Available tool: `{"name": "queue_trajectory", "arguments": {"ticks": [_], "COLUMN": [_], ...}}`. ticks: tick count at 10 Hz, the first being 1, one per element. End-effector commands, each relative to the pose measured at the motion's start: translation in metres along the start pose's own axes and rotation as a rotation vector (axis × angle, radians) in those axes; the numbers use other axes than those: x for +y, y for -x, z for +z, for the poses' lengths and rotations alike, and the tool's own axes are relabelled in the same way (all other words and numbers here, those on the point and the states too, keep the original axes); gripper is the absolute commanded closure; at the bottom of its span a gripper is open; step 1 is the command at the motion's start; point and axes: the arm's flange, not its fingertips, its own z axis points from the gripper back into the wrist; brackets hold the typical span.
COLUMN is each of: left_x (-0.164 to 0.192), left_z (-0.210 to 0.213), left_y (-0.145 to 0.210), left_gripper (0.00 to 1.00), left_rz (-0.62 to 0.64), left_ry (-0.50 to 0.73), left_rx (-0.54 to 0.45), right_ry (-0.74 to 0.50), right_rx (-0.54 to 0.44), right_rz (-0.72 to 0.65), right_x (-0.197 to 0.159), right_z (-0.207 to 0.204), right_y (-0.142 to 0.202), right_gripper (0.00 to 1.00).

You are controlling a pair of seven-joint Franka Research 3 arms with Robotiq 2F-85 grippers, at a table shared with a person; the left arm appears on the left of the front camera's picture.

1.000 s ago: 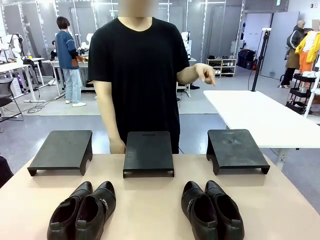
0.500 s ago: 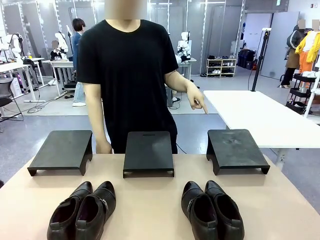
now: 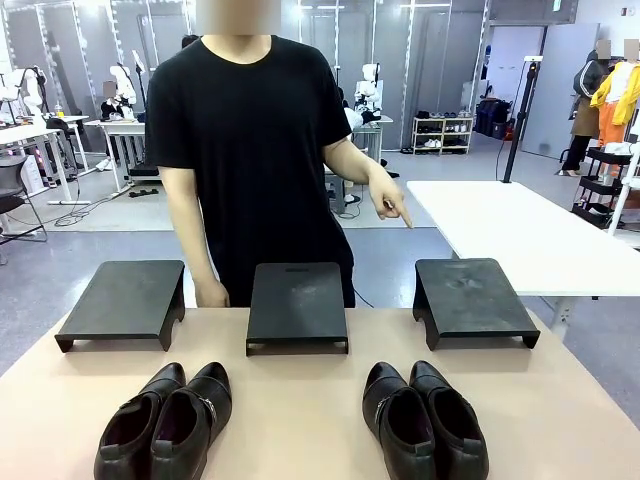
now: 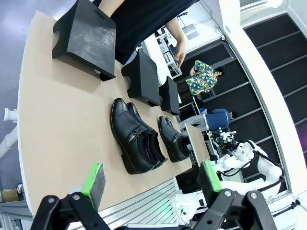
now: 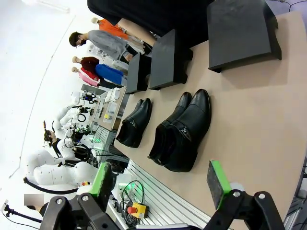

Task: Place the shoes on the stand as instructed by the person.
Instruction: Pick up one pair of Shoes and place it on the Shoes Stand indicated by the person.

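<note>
Jaws of both arms stand spread and empty, green pads (image 4: 94, 178) visible from the wrists. Front view shows the person's hand (image 3: 392, 200) pointing; glossy black shoes (image 3: 165, 425) lie in two pairs on the table (image 3: 300, 400) before matte stands (image 3: 297, 305).

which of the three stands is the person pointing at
Seemingly the stand on the robot's right: the person's outstretched hand points down on that side, nearer it than the middle stand or left stand.
</note>
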Motion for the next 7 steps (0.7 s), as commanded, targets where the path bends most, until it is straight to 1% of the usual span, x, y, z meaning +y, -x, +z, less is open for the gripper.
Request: {"name": "queue_trajectory", "arguments": {"ticks": [1, 7], "left_x": [0.0003, 0.0003], "left_z": [0.0022, 0.0022], "left_y": [-0.0046, -0.0046], "left_gripper": [0.00, 0.00], "left_rz": [-0.023, -0.023], "left_ry": [0.019, 0.019], "left_rx": [-0.016, -0.016], "right_ry": [-0.011, -0.011], "right_rx": [-0.012, -0.012], "right_rz": [0.021, 0.021], "right_x": [-0.0008, -0.0008], "right_z": [-0.0005, -0.0005], "right_y": [0.0007, 0.0007], "right_gripper": [0.00, 0.00]}}
